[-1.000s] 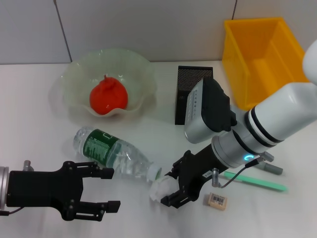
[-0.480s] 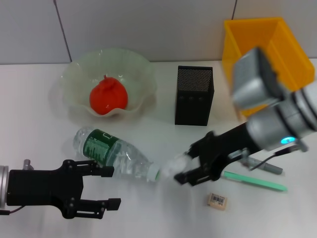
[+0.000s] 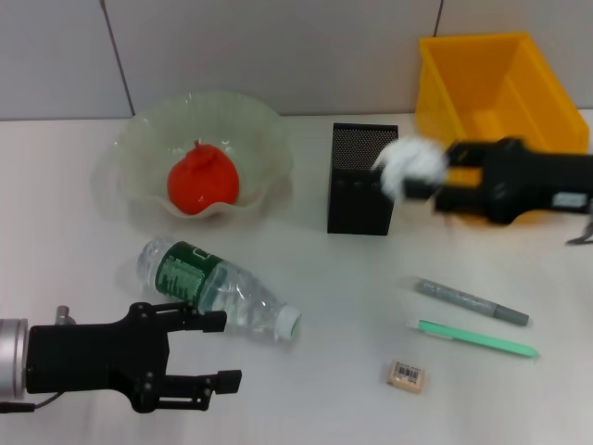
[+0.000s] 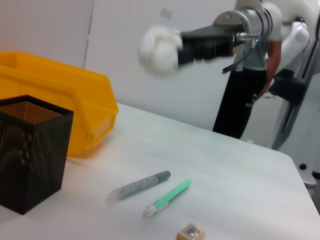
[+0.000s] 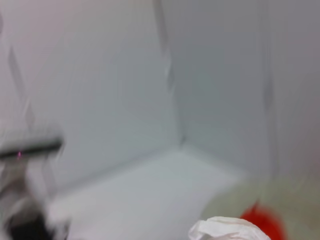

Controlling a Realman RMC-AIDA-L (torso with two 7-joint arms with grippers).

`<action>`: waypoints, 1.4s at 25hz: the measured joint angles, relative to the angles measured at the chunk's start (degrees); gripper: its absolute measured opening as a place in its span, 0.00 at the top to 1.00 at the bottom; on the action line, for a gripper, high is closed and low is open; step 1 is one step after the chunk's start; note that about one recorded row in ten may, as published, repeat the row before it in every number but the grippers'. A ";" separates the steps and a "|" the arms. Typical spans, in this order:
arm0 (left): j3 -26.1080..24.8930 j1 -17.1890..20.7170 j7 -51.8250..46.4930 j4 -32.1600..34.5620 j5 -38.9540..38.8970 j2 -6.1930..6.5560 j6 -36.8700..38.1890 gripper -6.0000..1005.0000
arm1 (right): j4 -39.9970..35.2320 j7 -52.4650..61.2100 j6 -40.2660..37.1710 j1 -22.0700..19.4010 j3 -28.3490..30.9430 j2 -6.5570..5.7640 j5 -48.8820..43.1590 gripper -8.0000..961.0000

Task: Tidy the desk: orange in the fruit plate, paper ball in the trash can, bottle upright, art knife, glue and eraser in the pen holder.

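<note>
Grey marker pen (image 3: 473, 302) lies on white table (image 3: 74, 222), right of centre, angled. Green-handled pen-like tool (image 3: 474, 338) just nearer, approx parallel, not touching. Grey panelled wall (image 3: 278, 46) along far edge.

Even, diffuse overhead light fills the head view; soft, short shadows lie under the fruit plate (image 3: 198, 139), the pen holder (image 3: 362, 178) and the bottle (image 3: 217, 289). The right gripper (image 3: 435, 185) and the paper ball (image 3: 409, 167) at centre right are smeared by motion blur, while the left gripper (image 3: 215, 349) at lower left is sharp. In the left wrist view the paper ball (image 4: 159, 44) is likewise blurred. The right wrist view is blurred except for the paper ball at the bottom, the orange (image 5: 262, 223) a red smudge at lower right.
</note>
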 joint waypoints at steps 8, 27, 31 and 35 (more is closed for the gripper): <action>-1.65 0.15 -0.55 -0.17 -0.35 -0.09 1.21 0.21 | -19.64 -22.53 6.92 -2.27 12.40 0.16 21.79 0.43; -2.75 0.43 -0.83 -0.17 -1.29 0.31 1.51 0.21 | -28.72 -32.89 39.51 6.40 10.29 -0.10 25.73 0.38; -3.14 0.64 -0.85 -0.16 -1.32 0.35 1.52 0.21 | -28.93 -32.56 43.21 7.17 6.29 -0.20 25.73 0.37; -3.66 0.70 -0.86 -0.17 -1.33 0.38 1.52 0.21 | -28.40 -32.20 45.02 7.31 5.41 -0.06 26.09 0.36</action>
